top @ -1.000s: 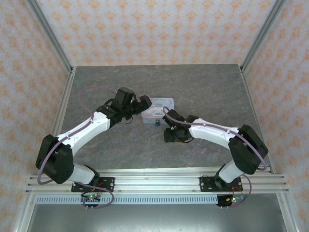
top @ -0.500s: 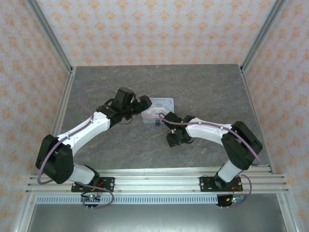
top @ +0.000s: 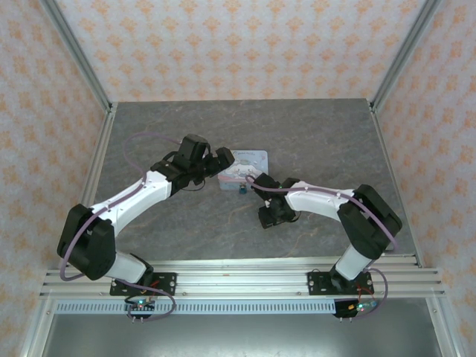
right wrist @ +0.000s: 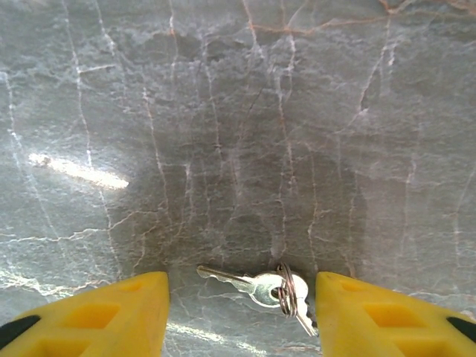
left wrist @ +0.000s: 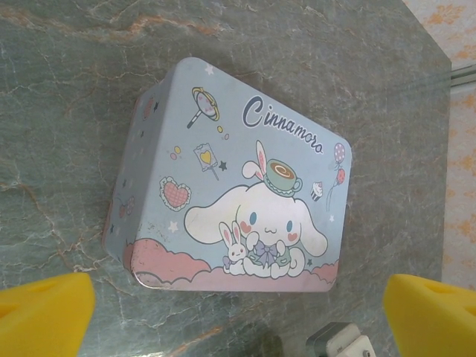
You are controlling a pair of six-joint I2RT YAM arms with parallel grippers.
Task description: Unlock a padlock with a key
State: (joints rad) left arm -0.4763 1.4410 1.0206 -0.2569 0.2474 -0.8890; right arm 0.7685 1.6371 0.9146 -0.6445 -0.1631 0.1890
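The padlock (top: 242, 190) is a tiny dark piece with a blue part, lying on the table just in front of the tin. Two silver keys on a ring (right wrist: 260, 287) lie flat on the stone between the yellow fingers of my right gripper (right wrist: 242, 312). That gripper is open, with a gap between each finger and the keys. In the top view my right gripper (top: 272, 216) points down, a little near and right of the padlock. My left gripper (left wrist: 238, 316) is wide open, with nothing between its fingers, and hovers at the tin's left end (top: 221, 165).
A pale-blue cartoon-printed tin (left wrist: 230, 178) lies flat mid-table (top: 244, 167). A small grey-and-white piece (left wrist: 338, 343) shows at the bottom edge of the left wrist view; I cannot tell what it is. Metal frame posts (top: 78, 56) and papered walls bound the grey stone table (top: 320, 134).
My right gripper has shifted slightly toward the near edge and its elbow has drawn in. The left arm, tin and padlock have not moved.
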